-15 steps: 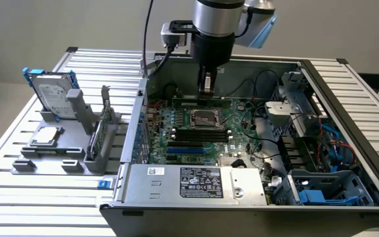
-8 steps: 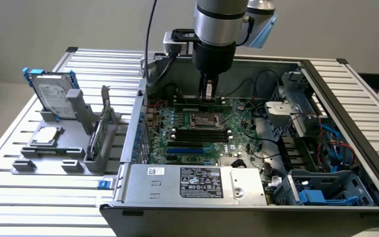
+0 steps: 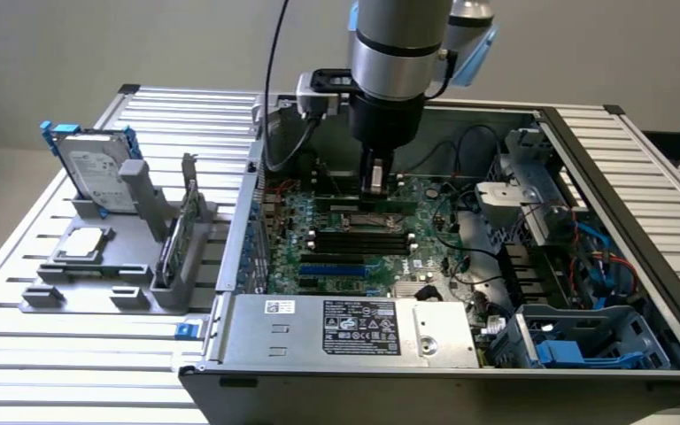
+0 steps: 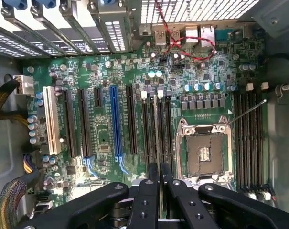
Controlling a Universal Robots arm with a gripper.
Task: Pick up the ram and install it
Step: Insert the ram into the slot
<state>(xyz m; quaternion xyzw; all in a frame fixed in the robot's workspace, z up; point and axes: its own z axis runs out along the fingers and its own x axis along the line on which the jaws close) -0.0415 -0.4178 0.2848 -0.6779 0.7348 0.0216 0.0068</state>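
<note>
Jaws of the gripper (image 4: 159, 167) stand almost closed, pinching the ram (image 4: 159, 188) edge-on above the black memory slots (image 4: 151, 129) beside the CPU socket (image 4: 204, 150). The exterior view adds the arm (image 3: 399, 53) reaching down into the open computer case (image 3: 435, 398). It also shows a hard drive (image 3: 95, 173) and an upright card (image 3: 187, 221) standing in a grey holder (image 3: 81, 274) on the worktop (image 3: 33, 354).

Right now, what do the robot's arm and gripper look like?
The arm is a silver cylinder with a black lower section and a light-blue cap; a black cable rises beside it. The gripper has black fingers, flat bars dotted with round bolt holes.
</note>
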